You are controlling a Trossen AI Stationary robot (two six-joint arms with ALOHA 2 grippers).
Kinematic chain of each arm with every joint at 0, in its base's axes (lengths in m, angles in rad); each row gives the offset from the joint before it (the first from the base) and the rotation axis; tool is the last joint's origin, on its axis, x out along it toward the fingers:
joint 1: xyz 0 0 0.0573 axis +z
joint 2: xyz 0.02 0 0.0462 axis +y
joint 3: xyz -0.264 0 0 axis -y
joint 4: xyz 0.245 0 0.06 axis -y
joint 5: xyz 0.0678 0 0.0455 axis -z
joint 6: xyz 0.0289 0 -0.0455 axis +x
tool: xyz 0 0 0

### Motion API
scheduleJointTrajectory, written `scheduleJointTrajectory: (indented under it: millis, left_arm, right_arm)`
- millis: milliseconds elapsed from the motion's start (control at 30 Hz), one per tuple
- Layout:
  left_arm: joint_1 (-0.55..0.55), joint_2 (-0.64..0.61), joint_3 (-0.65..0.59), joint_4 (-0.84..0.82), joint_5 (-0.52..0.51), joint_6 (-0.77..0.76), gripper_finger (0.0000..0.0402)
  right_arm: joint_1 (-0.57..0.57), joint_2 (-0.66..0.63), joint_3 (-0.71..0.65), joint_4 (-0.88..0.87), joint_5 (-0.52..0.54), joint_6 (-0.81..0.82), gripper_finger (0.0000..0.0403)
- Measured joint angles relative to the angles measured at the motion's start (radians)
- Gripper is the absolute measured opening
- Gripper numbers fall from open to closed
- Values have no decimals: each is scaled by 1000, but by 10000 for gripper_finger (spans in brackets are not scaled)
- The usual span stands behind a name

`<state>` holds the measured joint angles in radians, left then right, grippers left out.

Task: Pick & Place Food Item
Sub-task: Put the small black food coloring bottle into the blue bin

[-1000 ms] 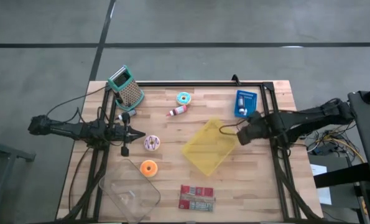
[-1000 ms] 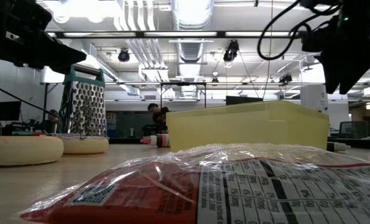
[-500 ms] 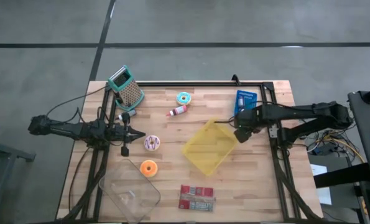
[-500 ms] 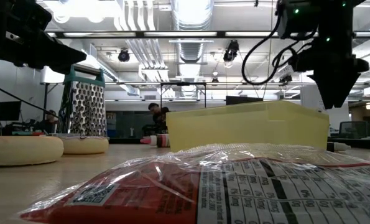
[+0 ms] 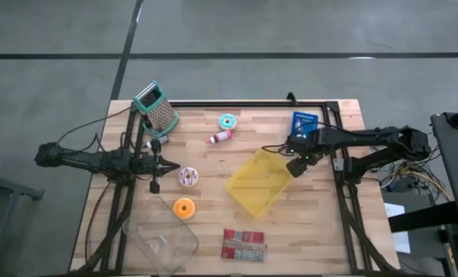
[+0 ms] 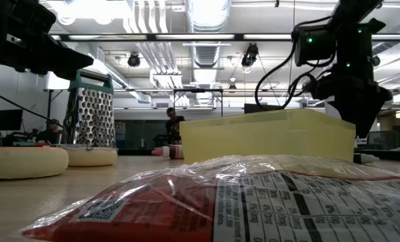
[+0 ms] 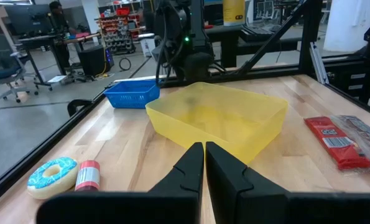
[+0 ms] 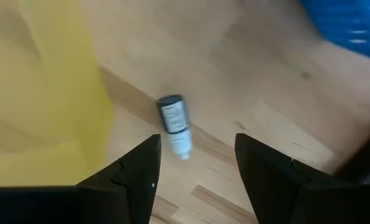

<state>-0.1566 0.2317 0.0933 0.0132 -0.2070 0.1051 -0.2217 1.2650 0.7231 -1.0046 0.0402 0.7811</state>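
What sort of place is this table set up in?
Probably a robotics lab or workshop: exposed ceiling ducts, workbenches and stocked shelving behind, and a wooden table with two robot arms.

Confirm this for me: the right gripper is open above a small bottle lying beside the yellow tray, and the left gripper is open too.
One thing is wrong: the left gripper is shut, its fingers pressed together in the left wrist view. The rest holds: the right gripper is open above the small bottle lying beside the yellow tray.
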Motion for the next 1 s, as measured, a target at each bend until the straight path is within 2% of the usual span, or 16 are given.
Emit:
scheduleJointTrajectory:
  millis: [400, 733, 1000]
  left_arm:
    - [0, 0, 0, 0, 0, 0, 24]
    - [0, 0, 0, 0, 0, 0, 23]
    - [0, 0, 0, 0, 0, 0, 23]
  right_arm:
    - [0, 1, -187, 255, -75, 3, 203]
    - [0, -2, -221, 303, -69, 34, 202]
    - [0, 0, -205, 296, -64, 32, 155]
